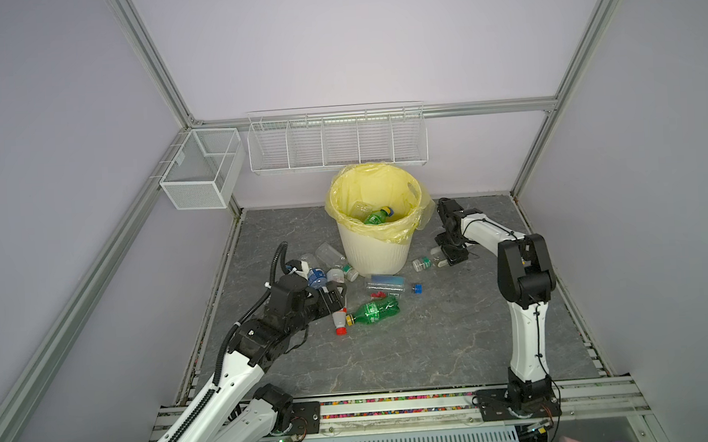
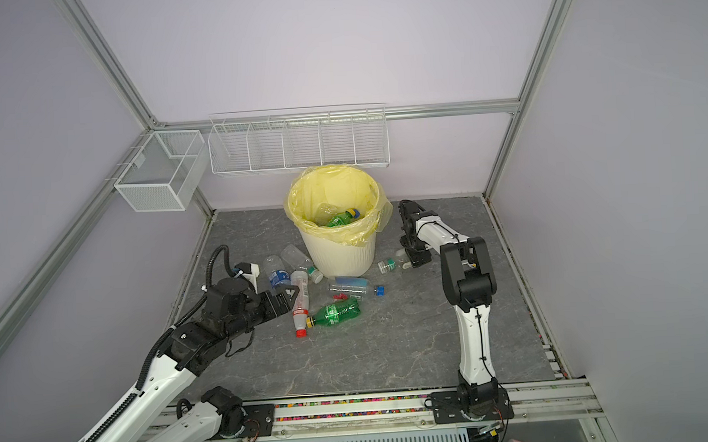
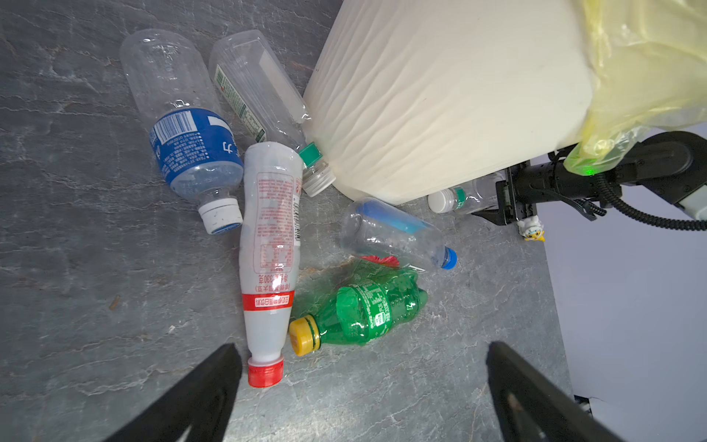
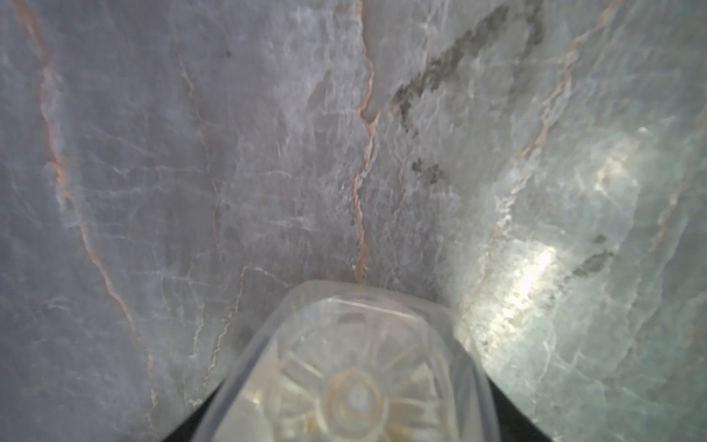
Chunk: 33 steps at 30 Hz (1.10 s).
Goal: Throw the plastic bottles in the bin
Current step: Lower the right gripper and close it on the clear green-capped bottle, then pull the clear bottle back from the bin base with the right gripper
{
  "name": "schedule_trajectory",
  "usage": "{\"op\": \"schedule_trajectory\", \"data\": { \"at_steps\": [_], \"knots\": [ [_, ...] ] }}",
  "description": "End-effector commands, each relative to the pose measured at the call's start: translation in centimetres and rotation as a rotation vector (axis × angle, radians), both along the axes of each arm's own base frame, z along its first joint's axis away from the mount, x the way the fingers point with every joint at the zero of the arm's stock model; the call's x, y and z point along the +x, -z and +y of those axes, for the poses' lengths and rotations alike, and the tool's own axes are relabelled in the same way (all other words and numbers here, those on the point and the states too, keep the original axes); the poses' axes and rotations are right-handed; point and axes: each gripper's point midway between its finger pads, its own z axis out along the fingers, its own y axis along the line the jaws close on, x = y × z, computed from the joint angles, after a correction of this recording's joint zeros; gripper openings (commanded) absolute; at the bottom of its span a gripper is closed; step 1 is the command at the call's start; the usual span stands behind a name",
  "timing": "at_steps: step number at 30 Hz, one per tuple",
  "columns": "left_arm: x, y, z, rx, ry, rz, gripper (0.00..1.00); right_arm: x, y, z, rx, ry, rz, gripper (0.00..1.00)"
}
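The cream ribbed bin (image 1: 376, 250) (image 2: 341, 256) (image 3: 440, 95) with its yellow bag stands at the back middle; a green bottle (image 1: 376, 216) and a clear one lie inside. On the floor lie a white bottle with a red cap (image 1: 339, 320) (image 3: 269, 248), a green bottle with a yellow cap (image 1: 375, 311) (image 3: 367, 310), a blue-capped clear bottle (image 1: 386, 282) (image 3: 390, 233), a blue-labelled bottle (image 3: 191, 153) and a green-labelled clear bottle (image 3: 260, 88). My left gripper (image 1: 331, 300) (image 3: 361, 352) hangs open beside the red cap. My right gripper (image 1: 450, 258) (image 4: 352, 402) is shut on a small clear bottle (image 1: 423, 263) (image 4: 352, 363) right of the bin.
Two white wire baskets (image 1: 335, 142) (image 1: 202, 167) hang on the back and left frame. A small yellow toy figure (image 3: 533, 231) sits by the right gripper. A red scrap (image 3: 380, 260) lies between the green and blue-capped bottles. Aluminium frame posts border the grey stone floor (image 1: 413, 352).
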Motion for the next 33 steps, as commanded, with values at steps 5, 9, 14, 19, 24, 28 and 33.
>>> {"op": "schedule_trajectory", "data": {
  "at_steps": [5, 9, 14, 19, 24, 28, 33],
  "knots": [
    [0.1, -0.3, 0.6, 0.006, -0.031, 0.000, 1.00, -0.3, -1.0, -0.4, 0.027, -0.054, -0.091, 0.49],
    [0.1, -0.4, 0.7, 0.005, -0.038, -0.003, 1.00, -0.5, -2.2, -0.4, 0.012, -0.151, -0.149, 0.47],
    [-0.1, 0.2, 0.8, 0.012, -0.042, 0.013, 1.00, -1.6, -4.6, -1.3, -0.083, -0.316, -0.188, 0.47],
    [-0.4, 0.7, 1.3, 0.010, -0.064, 0.022, 1.00, -4.1, -4.6, -1.6, -0.104, -0.414, -0.195, 0.44],
    [-0.7, 0.3, 2.0, -0.016, -0.097, -0.011, 1.00, -5.8, -4.9, -0.8, -0.070, -0.505, -0.229, 0.33],
    [-0.8, -0.4, 2.7, -0.042, -0.131, -0.051, 1.00, -6.9, -6.1, -0.3, -0.055, -0.566, -0.282, 0.18],
    [-1.1, -0.8, 3.2, -0.044, -0.149, -0.065, 1.00, -8.3, -8.5, 0.2, -0.049, -0.638, -0.407, 0.07]
  ]
}}
